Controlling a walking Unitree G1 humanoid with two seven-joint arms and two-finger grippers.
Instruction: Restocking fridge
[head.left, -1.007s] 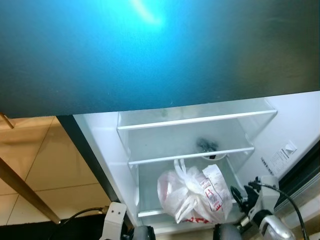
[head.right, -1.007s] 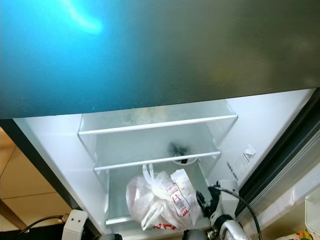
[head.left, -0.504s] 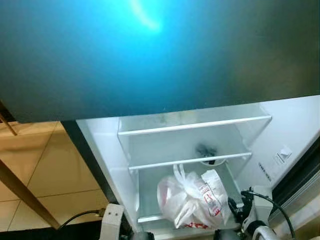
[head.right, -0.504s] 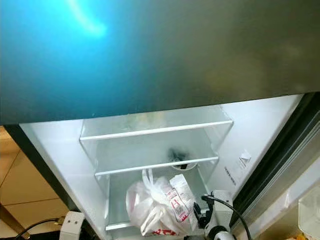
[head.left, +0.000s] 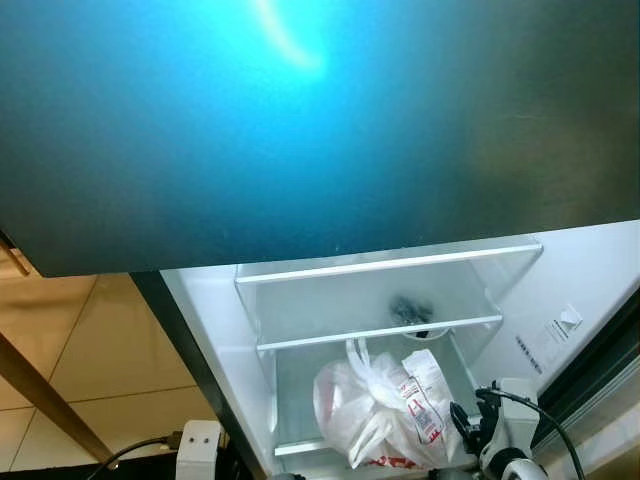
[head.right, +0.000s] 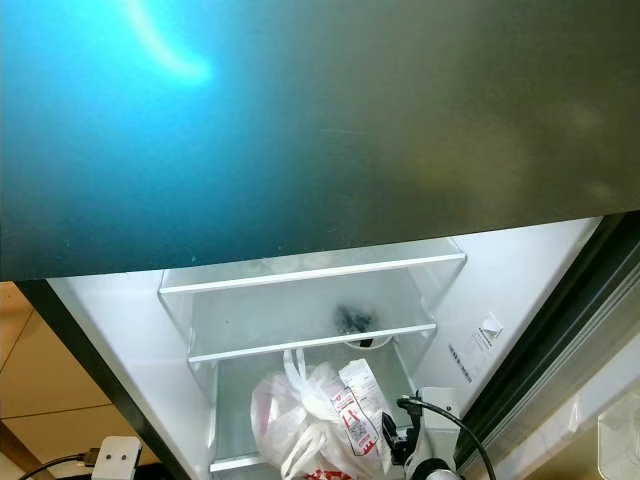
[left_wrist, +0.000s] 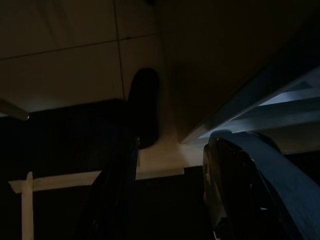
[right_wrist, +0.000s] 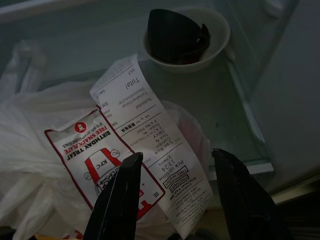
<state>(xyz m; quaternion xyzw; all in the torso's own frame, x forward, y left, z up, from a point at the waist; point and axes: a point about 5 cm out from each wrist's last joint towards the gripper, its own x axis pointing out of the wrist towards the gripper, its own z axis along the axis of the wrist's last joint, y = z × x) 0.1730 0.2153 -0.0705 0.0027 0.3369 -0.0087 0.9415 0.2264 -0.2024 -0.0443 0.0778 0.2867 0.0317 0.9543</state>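
Right claw (right_wrist: 172, 195), released just above the white knotted plastic takeaway bag (head.left: 375, 410) on the glass fridge shelf (right_wrist: 235, 105), should back straight out without snagging it.

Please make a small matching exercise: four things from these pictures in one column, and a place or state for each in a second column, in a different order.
1. white plastic bag
2. white bowl
3. receipt
4. right hand

A. open, fingers apart
B. on the glass shelf, behind the bag
C. lying on the bag, printed
D. on the glass shelf, at its front

Pairs: 1-D, 2-B, 3-C, 4-A
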